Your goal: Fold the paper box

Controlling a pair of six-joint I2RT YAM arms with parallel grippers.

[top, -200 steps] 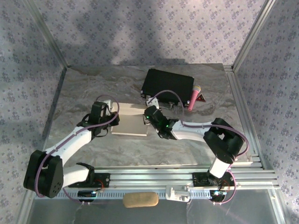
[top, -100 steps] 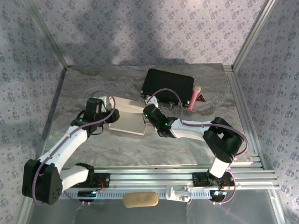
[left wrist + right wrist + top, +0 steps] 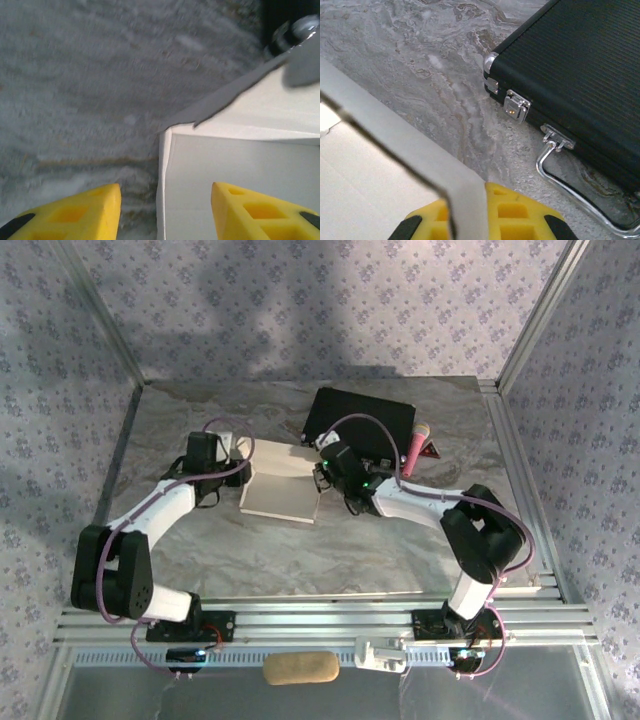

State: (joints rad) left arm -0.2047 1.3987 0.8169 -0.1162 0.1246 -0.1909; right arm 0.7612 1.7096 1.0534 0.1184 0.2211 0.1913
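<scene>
The paper box point(image 3: 282, 490) is a shallow white cardboard box lying mid-table between the two arms, its side walls partly raised. My left gripper point(image 3: 234, 462) is at its left side and stands open. In the left wrist view the yellow fingers point(image 3: 85, 212) straddle the box's left wall point(image 3: 163, 180) without touching it. My right gripper point(image 3: 325, 468) is at the box's far right corner. In the right wrist view it point(image 3: 470, 202) is shut on the box's upright wall point(image 3: 415, 150), which runs between the jaws.
A black hard case point(image 3: 360, 420) lies just beyond the box, with its latch and metal handle point(image 3: 570, 180) close to my right gripper. A pink object point(image 3: 415, 447) rests at the case's right end. Aluminium rails point(image 3: 340, 620) line the near edge.
My left gripper has opened, let go of the box's left side, and shifted toward the far side. My right gripper has moved farther away with the box wall, carrying the box slightly that way.
</scene>
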